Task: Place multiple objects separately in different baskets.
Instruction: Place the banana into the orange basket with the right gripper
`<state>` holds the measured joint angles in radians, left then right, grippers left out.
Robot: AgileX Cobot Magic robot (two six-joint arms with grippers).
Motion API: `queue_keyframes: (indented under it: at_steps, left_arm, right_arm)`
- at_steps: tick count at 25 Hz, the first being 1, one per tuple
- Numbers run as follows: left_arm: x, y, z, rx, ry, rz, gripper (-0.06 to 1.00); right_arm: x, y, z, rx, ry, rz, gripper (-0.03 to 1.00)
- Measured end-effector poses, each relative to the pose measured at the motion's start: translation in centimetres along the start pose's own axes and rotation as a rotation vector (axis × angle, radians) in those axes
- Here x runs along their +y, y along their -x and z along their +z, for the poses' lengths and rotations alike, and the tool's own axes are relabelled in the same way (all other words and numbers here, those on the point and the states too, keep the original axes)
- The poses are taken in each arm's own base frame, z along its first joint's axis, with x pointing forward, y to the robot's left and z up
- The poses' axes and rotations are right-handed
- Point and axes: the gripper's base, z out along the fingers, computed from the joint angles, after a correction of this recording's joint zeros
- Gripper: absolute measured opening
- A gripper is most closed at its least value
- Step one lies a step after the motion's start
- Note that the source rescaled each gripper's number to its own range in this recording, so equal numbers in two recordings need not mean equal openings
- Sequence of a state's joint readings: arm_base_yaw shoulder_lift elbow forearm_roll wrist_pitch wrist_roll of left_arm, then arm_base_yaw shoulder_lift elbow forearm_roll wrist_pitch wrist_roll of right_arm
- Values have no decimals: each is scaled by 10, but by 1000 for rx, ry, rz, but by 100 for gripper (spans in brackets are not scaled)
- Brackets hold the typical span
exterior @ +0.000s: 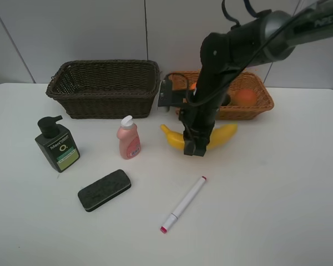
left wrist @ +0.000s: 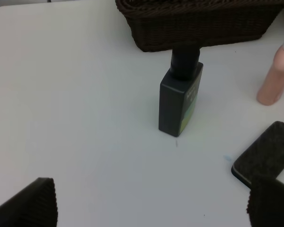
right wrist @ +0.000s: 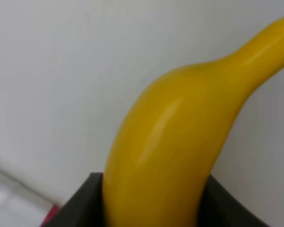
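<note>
Smooth white table (exterior: 277, 194). 1 yellow banana (exterior: 226, 133), curved w/ glossy peel, is held up off it. Right pincer (exterior: 193, 148) is closed round banana's middle. Left pincer (left wrist: 149, 208) is spread wide, nothing btwn its fingers.

Seen from the high cam:
- 2 rectangular woven wicker baskets. Dark brown basket (exterior: 100, 102), deeper, sits behind & left of banana. Orange-tan basket (exterior: 252, 111), shallower, sits just behind banana w/ 1 round orange (exterior: 245, 97) showing inside.
- 2 bottles left of banana: small pink bottle (exterior: 128, 139), rounded plastic, near; dark green pump bottle (exterior: 56, 146), boxy, further off.
- 1 black felt eraser (exterior: 104, 190), fuzzy slab, front-left of banana.
- 1 white marker (exterior: 183, 204), slim cylinder w/ pink tip, in front of banana.
</note>
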<state>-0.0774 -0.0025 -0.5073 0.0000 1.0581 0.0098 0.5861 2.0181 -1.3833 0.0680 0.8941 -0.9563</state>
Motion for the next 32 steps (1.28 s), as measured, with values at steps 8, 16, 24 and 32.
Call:
queue_keyframes:
  at_steps: [8,16,24,32]
  left_arm:
    - [0,0,0,0,0,0,100]
    - [0,0,0,0,0,0,100]
    - [0,0,0,0,0,0,100]
    - [0,0,0,0,0,0,100]
  right_arm:
    - [5,-11,-84,-3,-196,-53,38]
    - [-28,-22,-107,-67,-506,-109,38]
    - [-77,-50,-87,-156,-685,-35,38]
    - [-107,-73,-40,-202,-702,73,38]
